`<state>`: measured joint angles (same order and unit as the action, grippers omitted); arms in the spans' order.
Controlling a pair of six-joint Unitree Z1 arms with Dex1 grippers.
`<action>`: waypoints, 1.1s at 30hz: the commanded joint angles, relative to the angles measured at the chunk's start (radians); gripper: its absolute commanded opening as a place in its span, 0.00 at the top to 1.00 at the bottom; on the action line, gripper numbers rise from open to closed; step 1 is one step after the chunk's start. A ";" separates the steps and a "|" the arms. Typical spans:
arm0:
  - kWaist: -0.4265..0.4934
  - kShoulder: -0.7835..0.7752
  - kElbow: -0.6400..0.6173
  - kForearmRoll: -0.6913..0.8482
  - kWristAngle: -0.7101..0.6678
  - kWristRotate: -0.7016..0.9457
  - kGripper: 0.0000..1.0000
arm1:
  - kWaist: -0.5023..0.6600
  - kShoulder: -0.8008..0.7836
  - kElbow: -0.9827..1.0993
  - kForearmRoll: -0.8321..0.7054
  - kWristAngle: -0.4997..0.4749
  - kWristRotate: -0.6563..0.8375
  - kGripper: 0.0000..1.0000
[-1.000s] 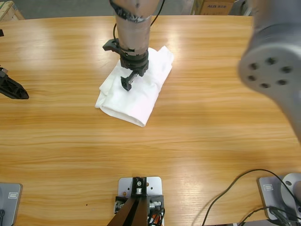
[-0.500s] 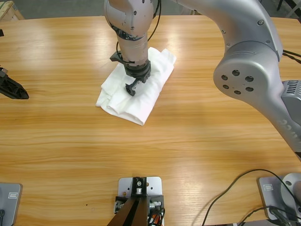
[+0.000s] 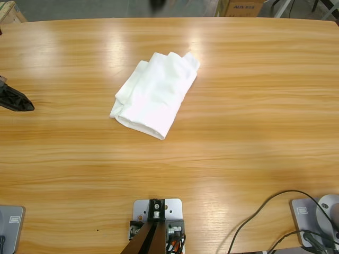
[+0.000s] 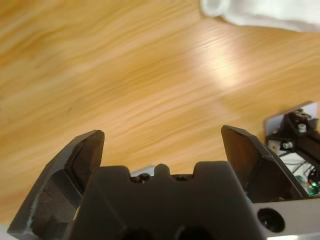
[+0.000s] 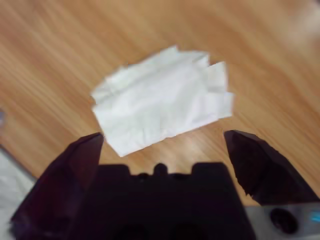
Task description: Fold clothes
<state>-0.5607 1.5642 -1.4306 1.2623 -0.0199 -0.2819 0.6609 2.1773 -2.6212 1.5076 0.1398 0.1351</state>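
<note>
T-shirt (image 3: 155,97) folded, lying on bench (image 3: 254,132). Right end effector (image 5: 162,145) above it, jaws apart, empty. Left end effector (image 4: 162,145) jaws apart, shirt well ahead.

Obstacle: folded clothes (image 3: 155,97), desk (image 3: 254,106) centre toward 12 o'clock.
Free room: bare wood all round.
Edge, 9 o'clock: left claw (image 3: 15,99).

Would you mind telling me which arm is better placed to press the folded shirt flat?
Probably the right: its open pincer faces the whole shirt; the left pincer catches only its edge.
</note>
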 commanded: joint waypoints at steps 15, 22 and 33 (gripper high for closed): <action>-0.304 0.754 -0.976 0.326 0.106 0.077 0.09 | -0.203 -0.591 1.093 -0.291 0.145 0.064 0.00; -0.314 0.886 -1.101 0.397 0.256 0.056 0.09 | -0.282 -0.650 1.195 -0.292 0.133 0.050 0.00; -0.232 0.934 -1.182 0.399 0.065 -0.091 0.08 | -0.282 -0.683 1.296 -0.331 0.149 0.049 0.00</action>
<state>-0.8562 2.4128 -2.5455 1.5076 0.2027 -0.2665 0.3864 1.5162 -1.3856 1.2008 0.2839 0.1880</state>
